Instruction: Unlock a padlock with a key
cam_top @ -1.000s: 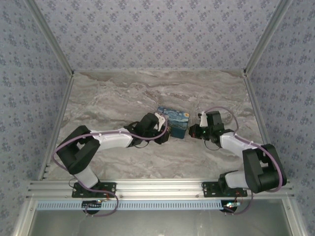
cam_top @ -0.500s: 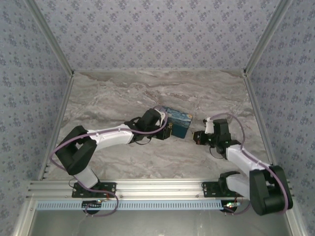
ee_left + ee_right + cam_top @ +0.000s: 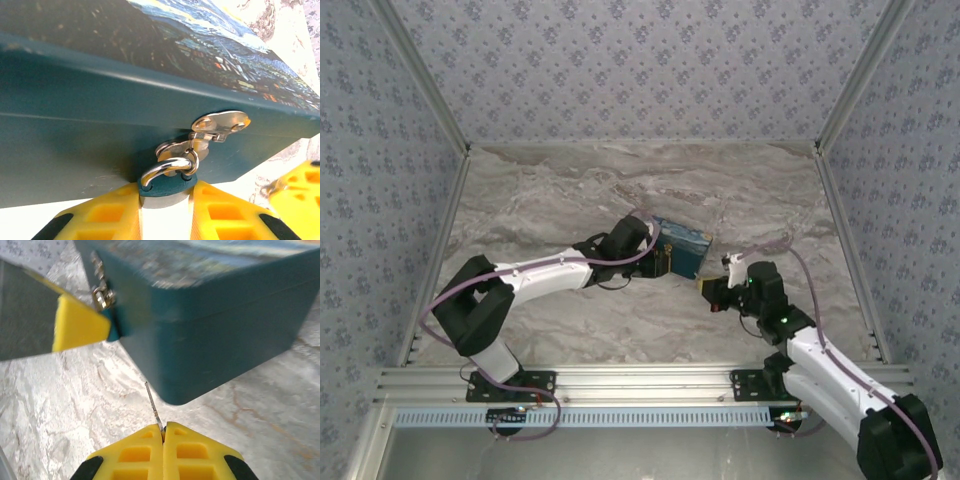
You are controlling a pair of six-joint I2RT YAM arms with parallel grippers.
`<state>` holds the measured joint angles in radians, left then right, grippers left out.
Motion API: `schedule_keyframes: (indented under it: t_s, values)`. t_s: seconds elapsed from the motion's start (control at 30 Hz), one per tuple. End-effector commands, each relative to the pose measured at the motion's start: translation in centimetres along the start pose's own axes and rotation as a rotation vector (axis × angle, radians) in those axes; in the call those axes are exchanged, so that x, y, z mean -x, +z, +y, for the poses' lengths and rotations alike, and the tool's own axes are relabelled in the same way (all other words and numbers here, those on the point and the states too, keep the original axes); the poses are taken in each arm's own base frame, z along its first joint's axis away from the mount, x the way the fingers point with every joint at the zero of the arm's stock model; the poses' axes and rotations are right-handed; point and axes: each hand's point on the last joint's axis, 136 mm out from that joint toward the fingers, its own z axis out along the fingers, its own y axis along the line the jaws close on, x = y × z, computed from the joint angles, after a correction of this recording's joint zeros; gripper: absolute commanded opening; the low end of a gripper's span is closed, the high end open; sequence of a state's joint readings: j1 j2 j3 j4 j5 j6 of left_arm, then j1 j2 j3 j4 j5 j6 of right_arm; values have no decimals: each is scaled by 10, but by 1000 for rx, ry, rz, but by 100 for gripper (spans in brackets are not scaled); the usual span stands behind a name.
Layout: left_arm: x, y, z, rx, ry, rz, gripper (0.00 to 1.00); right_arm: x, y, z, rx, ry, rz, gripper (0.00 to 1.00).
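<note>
One padlock (image 3: 165, 186), lower centre. One key (image 3: 153, 407), lower centre. One starry box (image 3: 682, 248), mid-frame. One metal hasp (image 3: 220, 125), right of centre. Two grippers: left gripper (image 3: 165, 200), right gripper (image 3: 163, 434).

The left arm (image 3: 545, 275) and right arm (image 3: 820, 350) stretch forward and inward, elbows bent, wrists low. The left pincer (image 3: 165, 200) clamps the padlock (image 3: 166, 187); the right pincer (image 3: 163, 432), fingers pressed together, pinches the key (image 3: 152, 402).
</note>
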<state>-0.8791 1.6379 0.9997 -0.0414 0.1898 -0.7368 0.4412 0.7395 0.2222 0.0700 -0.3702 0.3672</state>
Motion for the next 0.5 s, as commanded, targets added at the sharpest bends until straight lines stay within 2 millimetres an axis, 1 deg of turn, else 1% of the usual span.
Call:
schedule_keyframes:
  t_s: [0.0, 0.33, 0.47]
  values:
    - [21, -8, -24, -68, -32, -59, 24, 1, 5, 3, -26, -8, -36, 0]
    - [21, -5, -31, -121, -107, -55, 24, 1, 34, 27, -13, -47, -53, 0]
    - [21, -5, -32, -133, -134, -56, 24, 4, 44, 29, -15, -55, -53, 0]
